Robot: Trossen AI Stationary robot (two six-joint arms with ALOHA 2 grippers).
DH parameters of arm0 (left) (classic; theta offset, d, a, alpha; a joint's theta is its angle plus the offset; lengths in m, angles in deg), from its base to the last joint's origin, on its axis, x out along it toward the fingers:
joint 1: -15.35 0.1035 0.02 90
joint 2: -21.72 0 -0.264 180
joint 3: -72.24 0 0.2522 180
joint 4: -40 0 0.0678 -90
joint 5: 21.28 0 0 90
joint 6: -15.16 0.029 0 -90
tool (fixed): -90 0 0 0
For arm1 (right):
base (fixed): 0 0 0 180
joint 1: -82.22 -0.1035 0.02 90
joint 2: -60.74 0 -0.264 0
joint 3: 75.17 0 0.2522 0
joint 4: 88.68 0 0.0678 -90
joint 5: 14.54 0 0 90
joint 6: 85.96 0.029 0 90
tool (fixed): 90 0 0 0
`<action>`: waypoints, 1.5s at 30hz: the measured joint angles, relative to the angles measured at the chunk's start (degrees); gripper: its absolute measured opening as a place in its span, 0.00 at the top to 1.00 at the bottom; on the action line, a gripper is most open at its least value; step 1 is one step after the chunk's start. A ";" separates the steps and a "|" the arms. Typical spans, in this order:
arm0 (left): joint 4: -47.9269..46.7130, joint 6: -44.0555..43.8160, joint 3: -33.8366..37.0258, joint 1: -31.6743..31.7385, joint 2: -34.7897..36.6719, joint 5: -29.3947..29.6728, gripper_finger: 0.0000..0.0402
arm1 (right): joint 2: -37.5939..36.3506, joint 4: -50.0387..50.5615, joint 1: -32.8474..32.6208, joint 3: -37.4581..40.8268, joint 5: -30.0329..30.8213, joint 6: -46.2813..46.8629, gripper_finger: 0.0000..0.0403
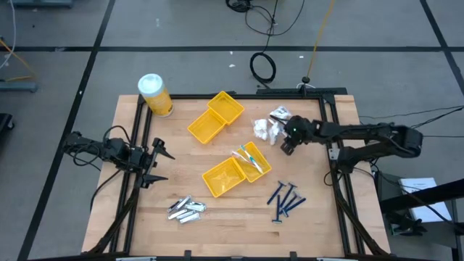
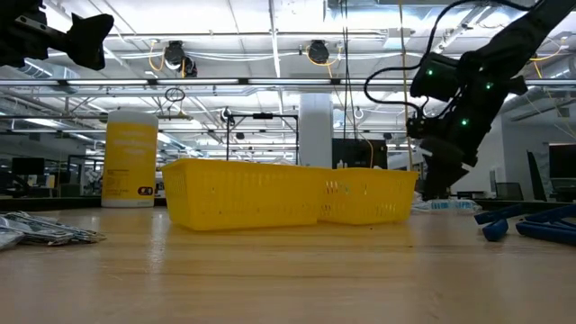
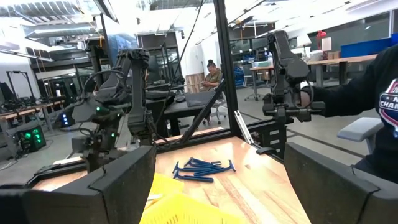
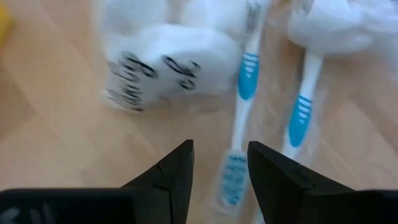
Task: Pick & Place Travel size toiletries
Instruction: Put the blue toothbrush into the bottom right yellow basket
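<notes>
White crinkly packets [image 1: 270, 127] and slim white-and-blue toothbrushes in clear wrap [image 4: 244, 87] lie in a pile near the table's far right. My right gripper [image 1: 288, 146] [image 4: 221, 158] hangs low over that pile. It is open by a narrow gap, with one finger on either side of a toothbrush's bristle end [image 4: 231, 180]. Dark-blue razors [image 1: 285, 199] lie at the near right. Silver tubes [image 1: 186, 209] lie near the front edge. My left gripper [image 1: 158, 163] [image 3: 217, 186] waits open at the table's left edge.
Four yellow trays sit mid-table, two toward the far side [image 1: 216, 117] and two nearer, one of these with toothbrushes [image 1: 249, 159] in it. A yellow jar with a white lid [image 1: 155, 94] stands at the far left. A black frame [image 1: 330, 156] borders the table. A person [image 3: 373, 112] sits beyond the table.
</notes>
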 joint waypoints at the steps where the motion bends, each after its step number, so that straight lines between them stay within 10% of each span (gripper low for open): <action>1: -0.01 0.00 0.00 0.00 -0.02 0.00 0.13 | 0.50 -0.02 0.22 0.12 -0.04 -0.11 0.65; 12: -0.31 0.00 0.00 -0.01 0.00 -0.02 0.13 | 3.83 -4.37 0.27 5.90 -1.29 -0.06 0.66; 19: -0.33 0.00 0.00 0.00 -0.02 0.00 0.13 | 1.68 -4.20 0.27 9.79 -1.26 6.11 0.85; 29: -0.31 0.00 -0.01 0.00 -0.01 0.00 0.13 | -14.01 -2.58 -4.52 10.65 6.69 10.93 0.90; 37: -0.33 0.00 0.00 -0.02 0.00 -0.01 0.13 | -25.56 -11.50 -13.31 10.43 8.94 14.17 0.90; 45: -0.32 0.00 0.00 -0.01 -0.01 -0.02 0.13 | -18.42 -33.58 -31.17 10.32 14.83 16.30 0.90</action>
